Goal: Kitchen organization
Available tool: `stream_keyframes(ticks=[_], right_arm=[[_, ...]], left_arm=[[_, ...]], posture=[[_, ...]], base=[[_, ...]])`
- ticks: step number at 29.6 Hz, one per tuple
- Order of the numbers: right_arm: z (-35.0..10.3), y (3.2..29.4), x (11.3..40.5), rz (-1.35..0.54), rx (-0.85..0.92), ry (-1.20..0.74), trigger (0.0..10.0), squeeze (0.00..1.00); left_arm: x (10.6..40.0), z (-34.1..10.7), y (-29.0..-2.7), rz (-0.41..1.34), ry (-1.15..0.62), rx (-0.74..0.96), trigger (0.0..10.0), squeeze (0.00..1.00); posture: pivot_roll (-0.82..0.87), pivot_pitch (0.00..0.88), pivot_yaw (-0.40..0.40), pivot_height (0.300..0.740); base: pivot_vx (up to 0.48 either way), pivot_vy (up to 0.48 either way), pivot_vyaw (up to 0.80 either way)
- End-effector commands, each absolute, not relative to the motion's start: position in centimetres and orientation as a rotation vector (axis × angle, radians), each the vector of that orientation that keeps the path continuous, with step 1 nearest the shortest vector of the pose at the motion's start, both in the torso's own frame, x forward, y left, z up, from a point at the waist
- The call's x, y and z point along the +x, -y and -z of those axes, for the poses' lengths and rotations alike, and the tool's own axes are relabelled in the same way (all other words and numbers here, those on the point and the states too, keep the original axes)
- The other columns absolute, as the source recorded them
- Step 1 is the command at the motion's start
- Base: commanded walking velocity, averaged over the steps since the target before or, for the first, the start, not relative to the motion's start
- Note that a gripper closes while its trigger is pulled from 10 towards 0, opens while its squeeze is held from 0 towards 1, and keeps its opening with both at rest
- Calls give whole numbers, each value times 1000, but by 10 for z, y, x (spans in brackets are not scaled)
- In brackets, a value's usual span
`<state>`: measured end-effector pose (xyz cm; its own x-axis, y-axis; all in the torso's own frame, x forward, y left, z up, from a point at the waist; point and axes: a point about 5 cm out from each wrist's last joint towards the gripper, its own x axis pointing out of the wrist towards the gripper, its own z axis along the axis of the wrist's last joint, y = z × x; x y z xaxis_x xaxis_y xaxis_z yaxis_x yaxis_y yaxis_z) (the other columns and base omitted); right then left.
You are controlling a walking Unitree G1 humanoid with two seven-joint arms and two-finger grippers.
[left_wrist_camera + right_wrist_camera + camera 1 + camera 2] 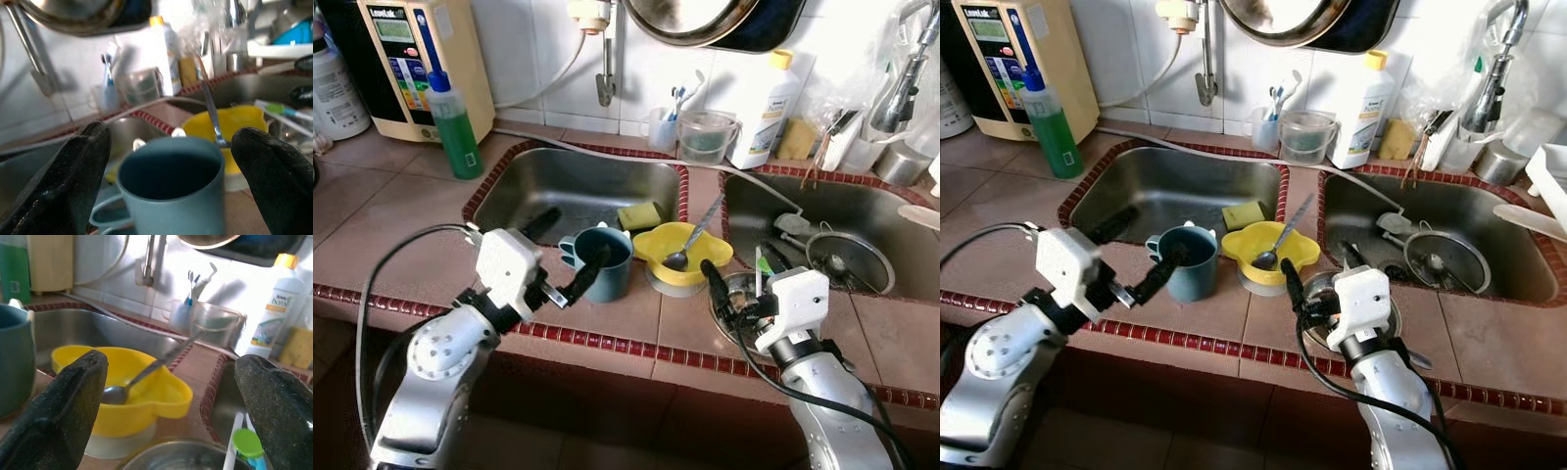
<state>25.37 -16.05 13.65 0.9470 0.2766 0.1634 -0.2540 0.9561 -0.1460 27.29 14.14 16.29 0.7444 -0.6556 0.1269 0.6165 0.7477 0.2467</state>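
Blue mug [605, 261] just ahead of and below released left tool [168, 181] fingers, right tool [171, 416] released near yellow bowl [146, 391]

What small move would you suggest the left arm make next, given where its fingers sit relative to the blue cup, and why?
Probably ease the left gripper a little down and forward, then close. Its open fingers are still above and short of the blue cup without seeming to touch it, and the cup stands upright on the counter beside the yellow bowl, so a short move down and forward should seat the grasp.

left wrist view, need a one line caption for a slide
Left gripper open in front of and above a blue cup on the counter, with a yellow bowl and spoon just behind it.
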Motion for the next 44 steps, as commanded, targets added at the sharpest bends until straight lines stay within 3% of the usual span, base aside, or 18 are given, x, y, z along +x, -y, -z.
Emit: stream_keyframes(ticks=[1,16,30,44], right_arm=[[-142,159,255,-272,-101,193,10000,0],[-137,155,250,-337,-115,156,10000,0],[-134,150,249,-384,-133,127,10000,0],[-135,149,254,-387,-151,127,10000,0]], left_arm=[[278,-168,-139,742,235,248,10000,0],[305,-195,-146,849,328,415,10000,0],[302,-186,-157,948,267,495,10000,0],[294,-165,-142,1104,231,596,10000,0]], posture=[[-97,25,10,740],[-111,9,21,740],[-94,15,14,740],[-97,9,8,740]], base=[[0,0,0],[0,0,0],[0,0,0],[0,0,0]])
